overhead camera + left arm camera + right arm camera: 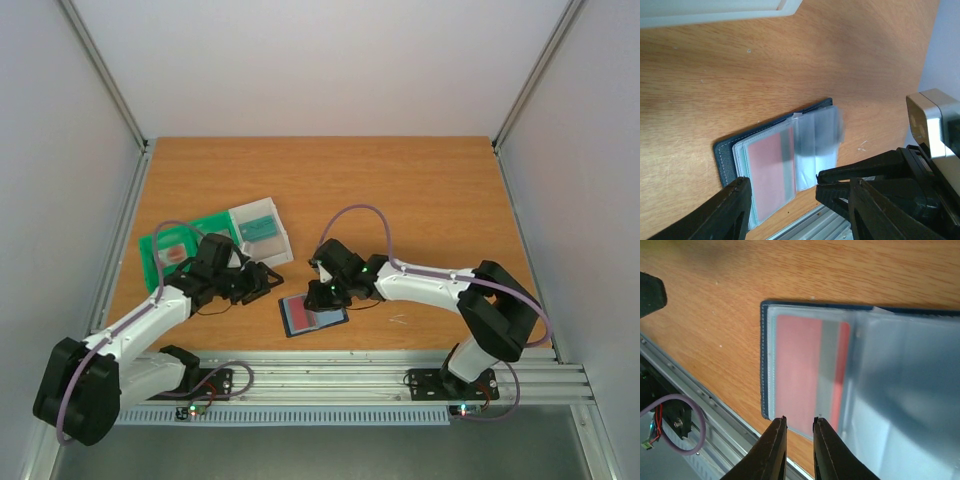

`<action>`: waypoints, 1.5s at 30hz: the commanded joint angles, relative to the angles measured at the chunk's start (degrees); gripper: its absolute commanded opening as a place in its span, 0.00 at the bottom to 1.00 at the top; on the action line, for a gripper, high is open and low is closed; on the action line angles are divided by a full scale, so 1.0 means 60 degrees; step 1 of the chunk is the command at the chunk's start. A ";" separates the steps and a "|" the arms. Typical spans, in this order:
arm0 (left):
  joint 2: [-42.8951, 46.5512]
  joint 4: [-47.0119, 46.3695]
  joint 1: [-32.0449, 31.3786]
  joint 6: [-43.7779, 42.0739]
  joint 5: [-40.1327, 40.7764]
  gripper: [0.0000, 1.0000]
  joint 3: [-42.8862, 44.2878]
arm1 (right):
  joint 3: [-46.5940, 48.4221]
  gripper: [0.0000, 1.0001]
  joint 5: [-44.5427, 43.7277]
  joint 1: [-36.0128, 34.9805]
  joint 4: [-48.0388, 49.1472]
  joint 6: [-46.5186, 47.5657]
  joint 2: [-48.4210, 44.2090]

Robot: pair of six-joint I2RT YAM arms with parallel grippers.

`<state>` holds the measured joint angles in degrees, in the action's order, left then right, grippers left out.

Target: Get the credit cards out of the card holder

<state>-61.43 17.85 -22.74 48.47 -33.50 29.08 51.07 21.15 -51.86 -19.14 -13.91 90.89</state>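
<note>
The card holder [300, 318] lies open and flat on the wooden table [400, 190], close to the metal rail [350, 372] at the table's near edge. The left arm [140, 320] reaches toward it from its left and the right arm [440, 285] from its right. Beyond it and to its left is a green bin [150, 250], and touching that bin, on the side nearer the card holder, is a white bin [285, 240]. A pale card with a red patch [173, 254] lies in the green bin and a teal card [260, 226] in the white one. Inside the card holder a red card [800, 375] sits under a clear pocket [771, 365], and a second clear leaf [910, 390] stands raised on the right side. The left gripper [270, 280] hangs just left of the card holder with its jaws wide apart and nothing between them. The right gripper [800, 421] is over the card holder's far edge, its jaws drawn to a narrow slit right at the rim of the pocket. I cannot tell if they pinch it.
</note>
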 commanded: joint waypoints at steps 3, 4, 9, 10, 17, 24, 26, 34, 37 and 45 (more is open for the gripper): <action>-0.0144 -0.1117 -0.0054 0.0136 -0.0295 0.54 -0.0465 | 0.0322 0.16 -0.0544 -0.0129 -0.0206 0.0079 0.0345; -0.0272 -0.1202 -0.0061 0.0132 -0.0424 0.53 -0.0490 | 0.0322 0.17 -0.0515 -0.0142 -0.0167 0.0078 0.0371; -0.0395 -0.1436 -0.0062 0.0139 -0.0571 0.52 -0.0672 | 0.0252 0.19 -0.0385 -0.0154 0.0240 0.0021 0.0600; -0.0396 -0.1475 -0.0066 0.0140 -0.0581 0.52 -0.0712 | 0.0229 0.19 -0.0376 -0.0161 0.0308 -0.0001 0.0654; -0.0720 -0.1632 -0.0062 0.0140 -0.0830 0.51 -0.0818 | 0.0183 0.17 -0.0453 -0.0161 0.0600 -0.0171 0.1140; -0.0820 -0.2003 -0.0073 0.0325 -0.0801 0.50 -0.0994 | 0.0012 0.12 -0.1051 -0.0159 0.0362 -0.0071 0.1207; -0.0868 -0.2144 -0.0077 0.0408 -0.0822 0.51 -0.1048 | -0.0126 0.11 -0.1170 -0.0160 0.0407 -0.0069 0.1211; -0.1272 -0.2711 -0.0104 0.0662 -0.1094 0.51 -0.1024 | -0.0426 0.08 -0.1223 -0.0161 0.0725 -0.0158 0.1303; -0.1396 -0.3202 -0.0162 0.0810 -0.1211 0.51 -0.1059 | -0.0594 0.08 -0.1162 -0.0147 0.0931 -0.0267 0.1287; -0.2050 -0.4528 -0.0194 0.1269 -0.1471 0.50 -0.1310 | -0.0750 0.07 -0.1107 -0.0146 0.1120 -0.0388 0.1228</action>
<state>-71.72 -1.17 -23.59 53.98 -40.47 23.03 48.42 16.53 -52.47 -11.62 -15.44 97.82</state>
